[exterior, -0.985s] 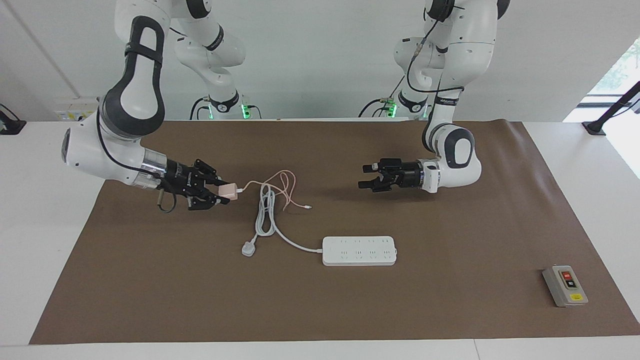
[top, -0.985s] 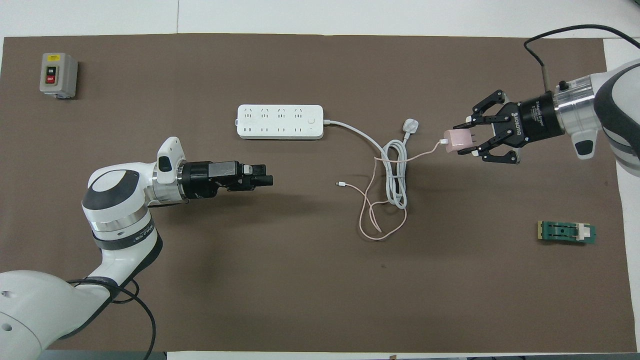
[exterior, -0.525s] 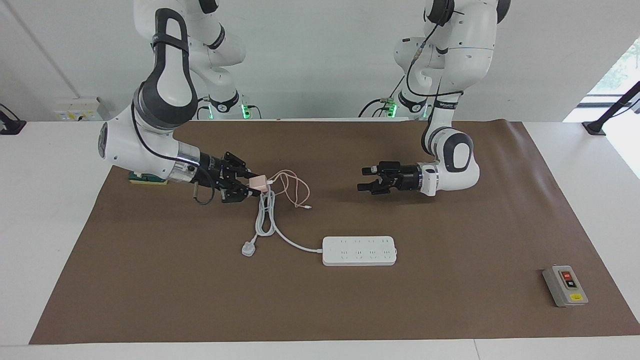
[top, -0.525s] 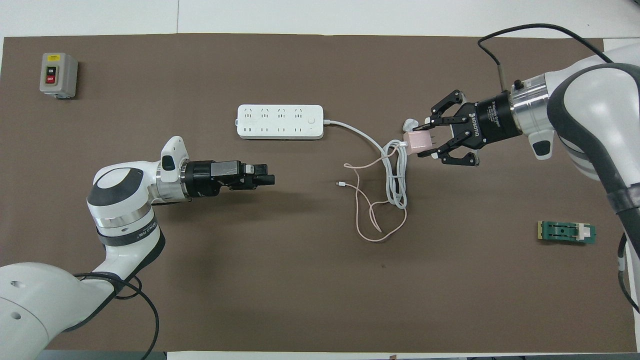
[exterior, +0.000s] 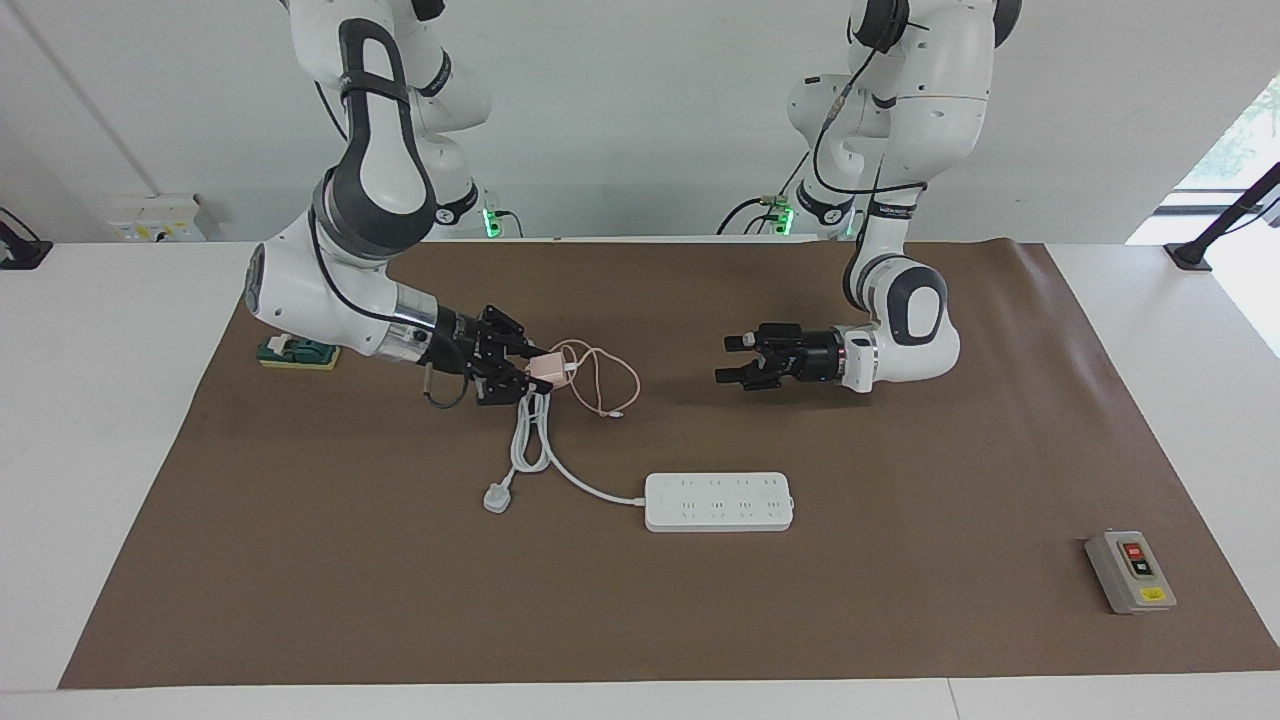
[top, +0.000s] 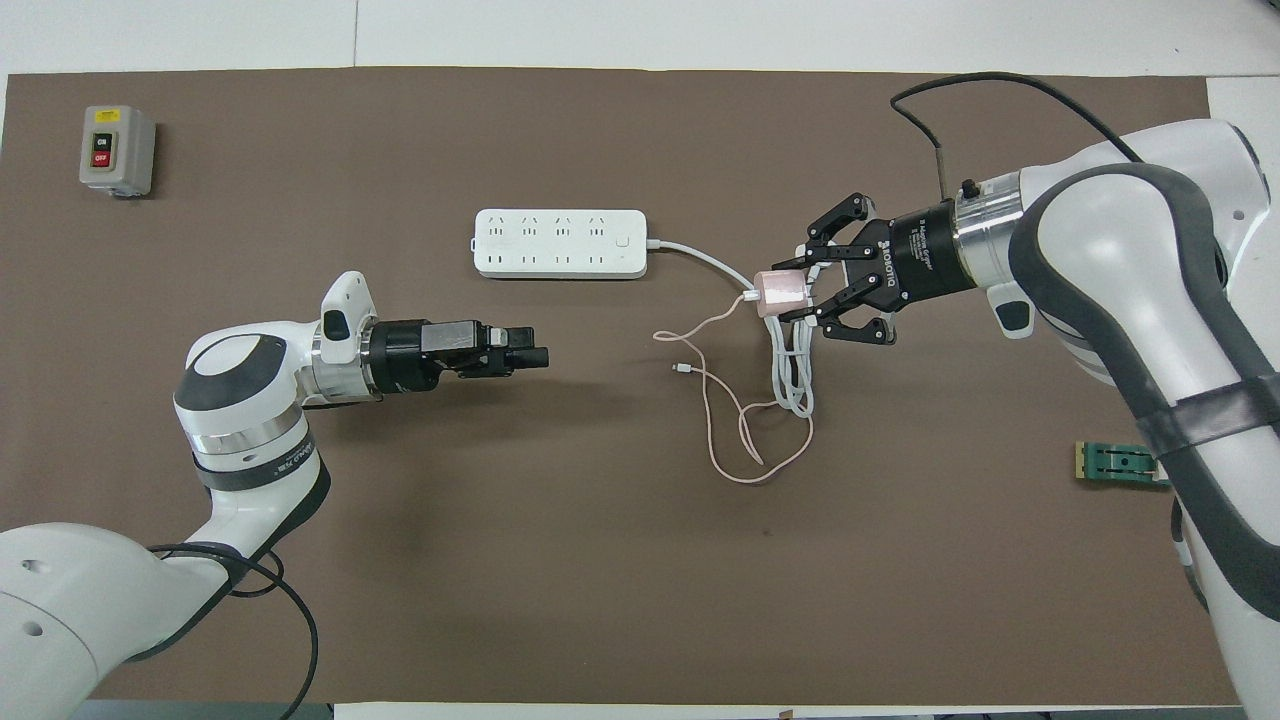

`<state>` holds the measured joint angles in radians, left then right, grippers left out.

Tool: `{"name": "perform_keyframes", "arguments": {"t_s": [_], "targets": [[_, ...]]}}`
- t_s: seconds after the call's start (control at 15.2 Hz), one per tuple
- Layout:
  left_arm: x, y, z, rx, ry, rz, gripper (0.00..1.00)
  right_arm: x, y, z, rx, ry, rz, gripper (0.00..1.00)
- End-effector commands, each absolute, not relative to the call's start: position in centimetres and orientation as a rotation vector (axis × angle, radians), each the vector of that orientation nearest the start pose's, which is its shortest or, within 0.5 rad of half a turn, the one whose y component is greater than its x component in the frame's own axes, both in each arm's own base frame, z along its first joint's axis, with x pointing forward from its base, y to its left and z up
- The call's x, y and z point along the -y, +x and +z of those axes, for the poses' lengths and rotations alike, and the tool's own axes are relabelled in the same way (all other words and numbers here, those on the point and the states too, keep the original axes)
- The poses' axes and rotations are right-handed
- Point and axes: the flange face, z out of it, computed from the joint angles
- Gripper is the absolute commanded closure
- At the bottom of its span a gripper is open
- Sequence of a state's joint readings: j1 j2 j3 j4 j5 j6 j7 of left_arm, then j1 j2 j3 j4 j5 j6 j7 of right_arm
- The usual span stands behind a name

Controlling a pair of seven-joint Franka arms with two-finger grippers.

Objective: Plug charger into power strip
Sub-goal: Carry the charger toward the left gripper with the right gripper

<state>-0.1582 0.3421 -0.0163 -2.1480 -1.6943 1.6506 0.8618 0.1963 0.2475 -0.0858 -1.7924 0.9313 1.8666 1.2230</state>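
- Upper left of the overhead frame: grey switch box (top: 117, 150) with a red and a black button, on the brown mat (top: 600, 600), well apart from everything else.
- Left of centre: left gripper (top: 540, 357), pointing sideways over bare mat. In the facing view its fingers stand apart, with nothing between them.
- Upper centre: power strip (top: 560, 243), a long flat white bar lying flat with its rows of socket holes facing up. Nothing rests on it.
- Just right of the strip: its thick white cord (top: 700, 262) leaves the strip's end and runs into a long coil (top: 795, 370). The cord's white plug (exterior: 497, 497) shows in the facing view, lying on the mat beside the coil.
- Centre right: thin pink cable (top: 720, 430) in loose loops across the coil, its free end on the mat.
- Right of centre: charger (top: 782, 293), a small pale-pink cube lifted off the mat over the top of the white coil. The cord lies between it and the strip.
- Right gripper (top: 800, 292): fingers closed on the charger from both sides.
- Lower right edge: small green block (top: 1120, 463), partly hidden under the right arm.
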Motion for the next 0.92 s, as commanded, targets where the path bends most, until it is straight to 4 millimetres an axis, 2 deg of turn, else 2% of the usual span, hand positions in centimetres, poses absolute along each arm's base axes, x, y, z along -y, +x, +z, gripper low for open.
{"name": "perform_keyframes", "arguments": {"t_s": [0.0,0.33,0.53,0.85], "targets": [[19.4,53.1,28.2,-0.023,1.565,-0.035,0.0,-14.5,59.9,43.1,-1.663,-1.75,0.84,0.95],[19.2,53.6,29.3,-0.014,1.599,0.003,0.0,-17.9,60.1,43.3,-1.686,-1.689,0.779,0.96],[19.2,53.6,30.8,-0.016,1.652,0.055,0.0,-20.5,59.2,42.3,-1.705,-1.655,0.77,0.97],[19.0,53.4,31.5,0.009,1.683,0.064,0.0,-24.8,58.2,42.1,-1.739,-1.603,0.732,0.97]]}}
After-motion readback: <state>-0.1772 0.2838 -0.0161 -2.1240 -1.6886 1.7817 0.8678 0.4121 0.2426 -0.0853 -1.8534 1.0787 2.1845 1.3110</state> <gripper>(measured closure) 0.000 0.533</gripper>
